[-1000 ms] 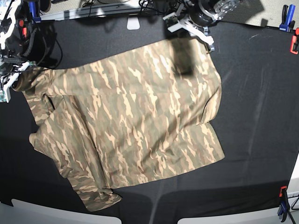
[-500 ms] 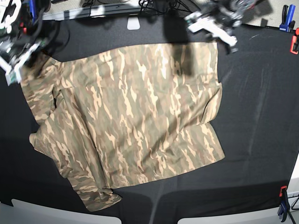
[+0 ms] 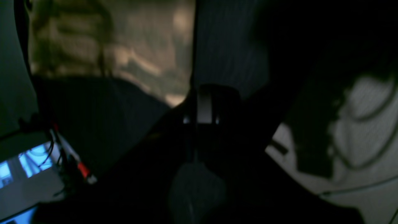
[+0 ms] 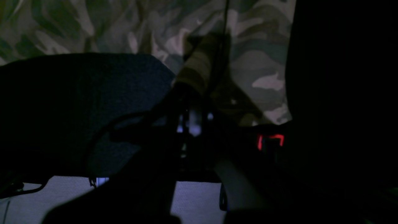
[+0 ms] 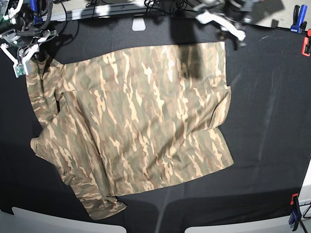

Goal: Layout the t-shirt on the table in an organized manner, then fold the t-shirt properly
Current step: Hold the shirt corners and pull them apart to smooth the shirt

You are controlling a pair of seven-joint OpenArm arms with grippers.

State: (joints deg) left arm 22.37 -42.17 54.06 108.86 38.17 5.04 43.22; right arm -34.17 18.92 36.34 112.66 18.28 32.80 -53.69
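Note:
The camouflage t-shirt (image 5: 141,121) lies spread on the black table (image 5: 272,121), with its lower left part still bunched and folded over. My right gripper (image 5: 23,64) is at the shirt's far left corner. In the right wrist view this gripper (image 4: 202,81) is shut on a raised fold of the t-shirt (image 4: 264,46). My left gripper (image 5: 237,35) hovers just beyond the shirt's far right corner, which lies flat. In the dark left wrist view the left gripper (image 3: 194,62) has no cloth between its fingers, and the t-shirt (image 3: 118,49) shows behind it.
Blue and orange clamps (image 5: 297,22) sit at the far right edge, and another clamp (image 5: 294,206) at the near right corner. A white block (image 5: 139,23) and cables lie along the far edge. Bare black cloth stretches right of the shirt.
The far edge of the shirt was pulled straight and outward. My left gripper let go of the right corner and lifted away. My right gripper moved toward the far edge and slightly right with its corner.

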